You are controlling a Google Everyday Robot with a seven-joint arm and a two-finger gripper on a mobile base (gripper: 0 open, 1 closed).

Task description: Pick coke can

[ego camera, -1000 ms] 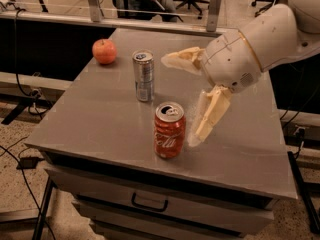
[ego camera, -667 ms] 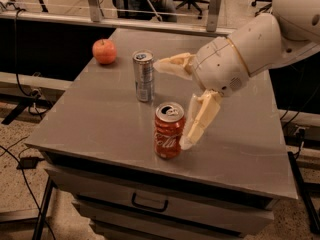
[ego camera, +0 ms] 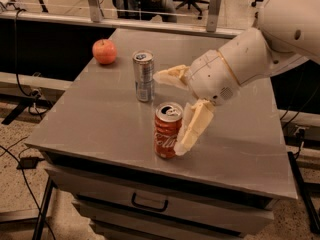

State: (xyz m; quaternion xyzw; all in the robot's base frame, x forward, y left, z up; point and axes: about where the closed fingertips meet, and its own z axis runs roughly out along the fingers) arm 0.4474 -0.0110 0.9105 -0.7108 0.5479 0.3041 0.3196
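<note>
Item: coke can (ego camera: 167,130), 1 unit, red with a silver top, standing upright on the grey table (ego camera: 100,129) close to its front edge; long axis vertical. Gripper (ego camera: 169,113): low over the table at the can, jaws wide apart, holding nothing. Fingers (ego camera: 194,126): 2. The near one slants down along the can's side that faces the arm, touching it or just short of it; cannot tell which. The far one reaches out behind the can's top, its tip close to the tall silver can (ego camera: 143,75). Relation: the can sits inside the open gap, toward the near finger. Judgement: closing should catch the can across its width, but the far finger must sweep in without knocking the silver can. Apple (ego camera: 104,51): back corner, well apart.
</note>
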